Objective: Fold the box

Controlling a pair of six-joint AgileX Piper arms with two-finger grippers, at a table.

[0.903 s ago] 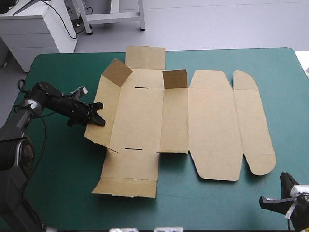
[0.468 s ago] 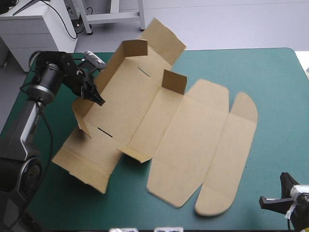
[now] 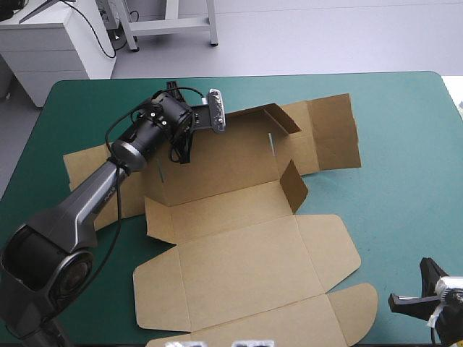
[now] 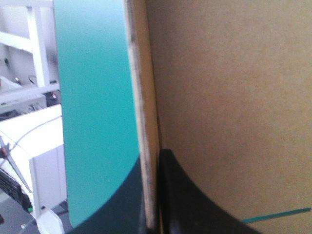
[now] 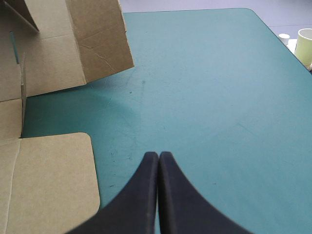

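Brown box [image 3: 239, 260], seemingly in left pincer [image 4: 152, 195]

Box [image 3: 239, 267] edge in left pincer [image 4: 155, 204]

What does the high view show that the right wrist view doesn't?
Only the high view shows the whole box spread out and the left gripper clamped on a wall at its far side. Only the right wrist view shows the right gripper shut, fingers meeting, and a pale cup beyond the table's edge. Both show the teal-green cover and the box's flap toward the far right corner.
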